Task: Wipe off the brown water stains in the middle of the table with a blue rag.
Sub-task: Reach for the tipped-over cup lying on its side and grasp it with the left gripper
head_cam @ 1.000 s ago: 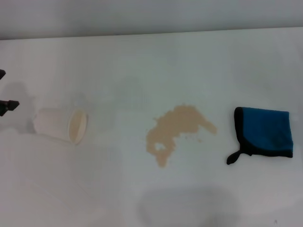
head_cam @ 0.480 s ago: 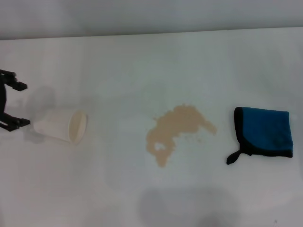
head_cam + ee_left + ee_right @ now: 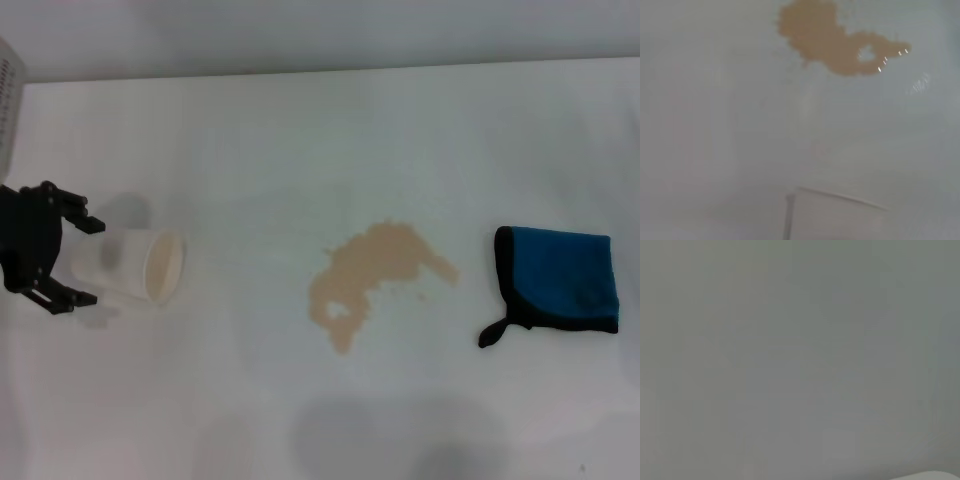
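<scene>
At the table's (image 3: pixel 300 130) left edge, the left gripper (image 3: pixel 88 262) stood spread around the tipped paper cup (image 3: pixel 135 265), presumably to clear it; brown water stains (image 3: pixel 375 270) lay centrally, blue rag (image 3: pixel 560 278) untouched rightward.

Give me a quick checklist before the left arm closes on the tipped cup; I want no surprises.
1. Left gripper open, jaws astride the base of the paper cup: ok.
2. Cup lying on its side, mouth toward the brown stain: ok.
3. Stain untouched, wiping not yet done: not ok.
4. Blue rag flat on the table, on the robot's right: ok.
5. Right gripper: not in view, cannot tell.
6. Liquid left in cup: cannot tell.
</scene>
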Robot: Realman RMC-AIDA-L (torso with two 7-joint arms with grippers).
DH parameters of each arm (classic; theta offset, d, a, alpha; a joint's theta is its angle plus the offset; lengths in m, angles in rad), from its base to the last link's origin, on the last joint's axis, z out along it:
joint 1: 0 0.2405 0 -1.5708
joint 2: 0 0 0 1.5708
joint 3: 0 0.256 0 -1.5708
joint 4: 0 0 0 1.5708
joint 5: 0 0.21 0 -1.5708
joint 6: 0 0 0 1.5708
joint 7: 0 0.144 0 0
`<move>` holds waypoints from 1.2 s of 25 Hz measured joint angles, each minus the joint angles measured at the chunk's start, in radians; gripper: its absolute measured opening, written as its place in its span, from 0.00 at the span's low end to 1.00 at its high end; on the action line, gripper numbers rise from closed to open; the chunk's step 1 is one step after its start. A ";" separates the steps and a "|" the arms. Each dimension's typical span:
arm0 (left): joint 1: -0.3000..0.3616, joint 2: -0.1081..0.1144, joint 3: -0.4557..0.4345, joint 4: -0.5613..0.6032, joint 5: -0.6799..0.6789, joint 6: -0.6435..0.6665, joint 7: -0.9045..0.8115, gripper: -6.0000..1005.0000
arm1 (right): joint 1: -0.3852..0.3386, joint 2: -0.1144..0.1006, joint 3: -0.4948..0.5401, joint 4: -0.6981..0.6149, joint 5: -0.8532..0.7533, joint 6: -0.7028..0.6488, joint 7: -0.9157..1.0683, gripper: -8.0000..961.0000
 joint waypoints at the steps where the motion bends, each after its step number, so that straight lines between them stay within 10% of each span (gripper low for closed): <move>1: -0.003 -0.001 0.011 -0.013 0.001 0.012 0.004 0.87 | 0.003 0.000 -0.001 0.000 -0.002 -0.001 0.000 0.81; 30: -0.061 -0.051 0.041 -0.220 0.062 0.307 0.071 0.87 | 0.055 -0.007 -0.094 -0.012 -0.007 -0.083 0.001 0.81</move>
